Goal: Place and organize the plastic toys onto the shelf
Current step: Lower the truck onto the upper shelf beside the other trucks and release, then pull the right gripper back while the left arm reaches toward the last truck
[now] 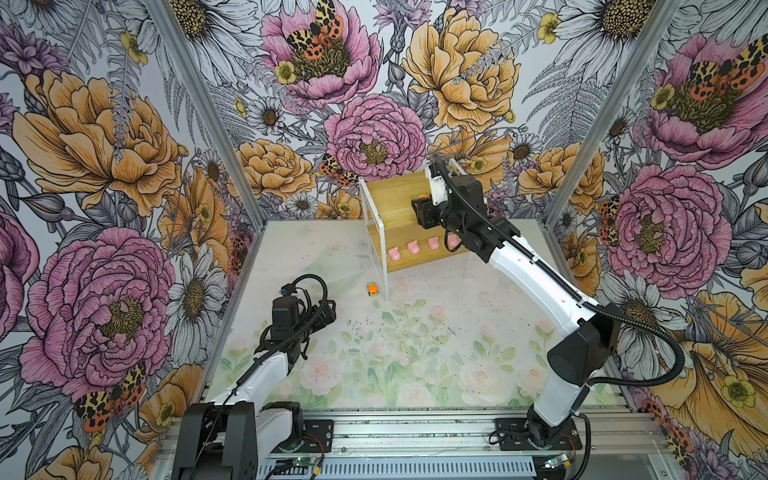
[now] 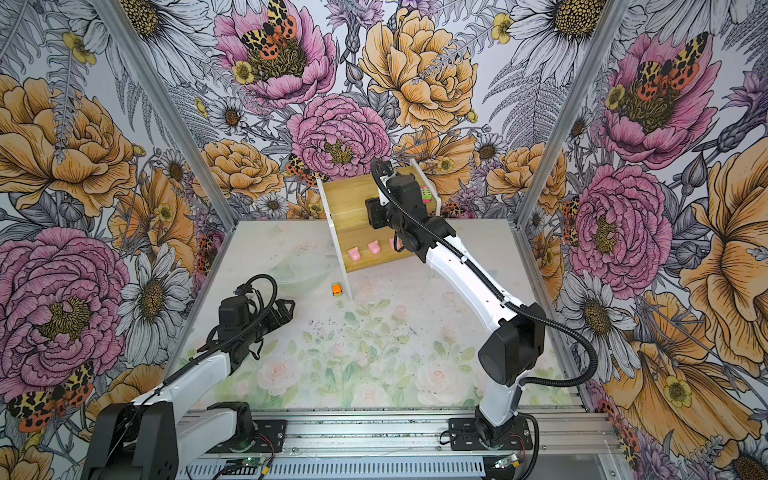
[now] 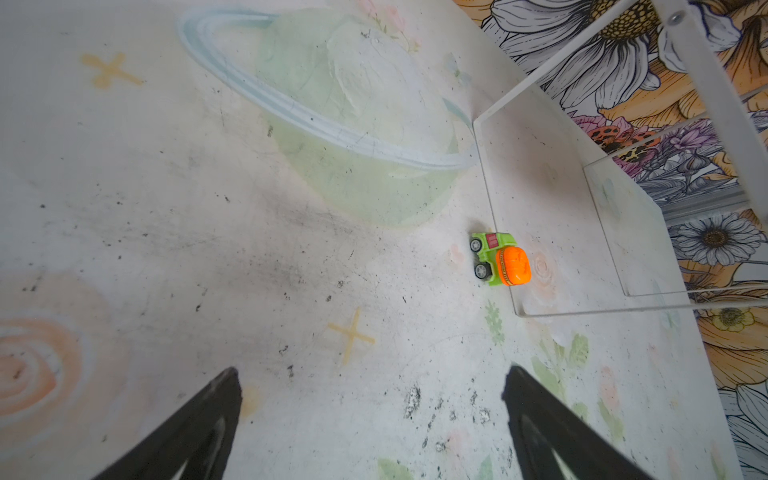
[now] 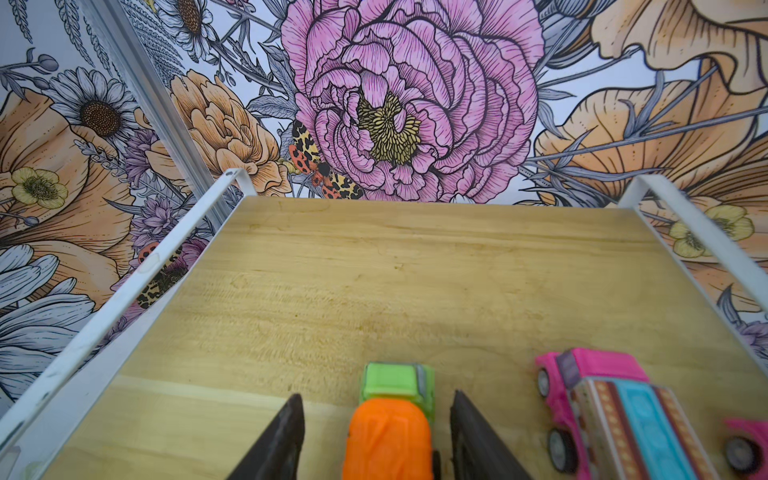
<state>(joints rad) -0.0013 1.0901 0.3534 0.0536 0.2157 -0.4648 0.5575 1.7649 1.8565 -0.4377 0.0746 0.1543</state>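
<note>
The table (image 1: 415, 332) is covered with a pale sheet printed with faded roses and marked with dark scuffs. It is enclosed on three sides by walls (image 1: 104, 145) papered with large pink and orange flowers. The shelf (image 1: 388, 195) is set at the back of the table, against the rear wall.

On its lower board four pale pink pig figures (image 1: 414, 247) are lined up in a row, each apart from the next. On its upper board an orange-and-green car (image 4: 392, 419) is seen between the fingers of the right hand (image 4: 377, 395). The fingers are parted, with a gap on each side of the toy, so it is not gripped. Just beside it a pink car (image 4: 611, 411) with a teal panel is stood, and part of a second pink car (image 4: 748, 444) is caught at the picture's edge.

A second orange-and-green car (image 3: 500, 259) is found on the table, just beside the foot of the shelf's white frame. The left hand (image 3: 372, 370) is held above the table, apart from that car, its jaws spread wide with nothing between them.
</note>
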